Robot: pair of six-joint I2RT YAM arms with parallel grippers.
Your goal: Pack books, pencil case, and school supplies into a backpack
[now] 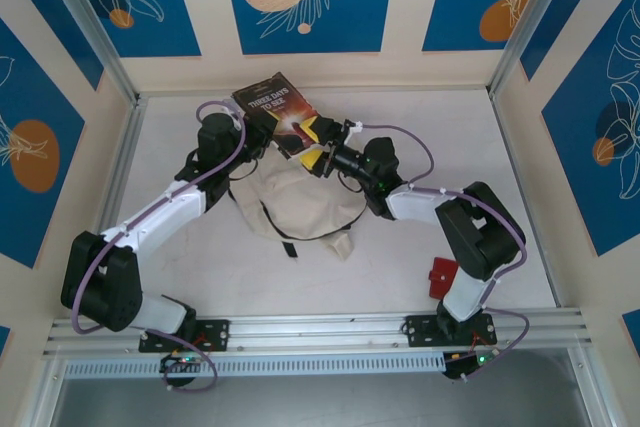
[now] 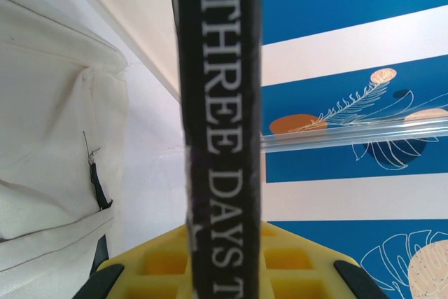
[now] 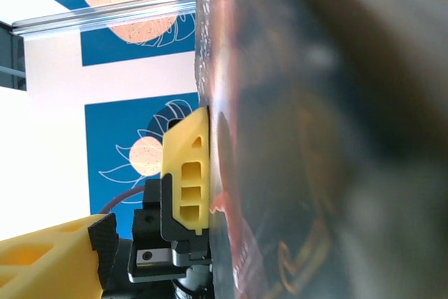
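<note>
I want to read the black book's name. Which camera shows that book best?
The top view: the black book shows its front cover with the title. The left wrist view gives the spine, title cut off. The right wrist view has the cover close up and blurry.

Black book aloft, tilted, just behind slumped cream backpack.

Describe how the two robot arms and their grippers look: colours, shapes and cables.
Both the left arm and right arm have white shells between bulky black joint housings, with a lilac cable looping along each. The left gripper and right gripper carry yellow plastic fingers moulded with hollow square cells and edged with black pads.
</note>
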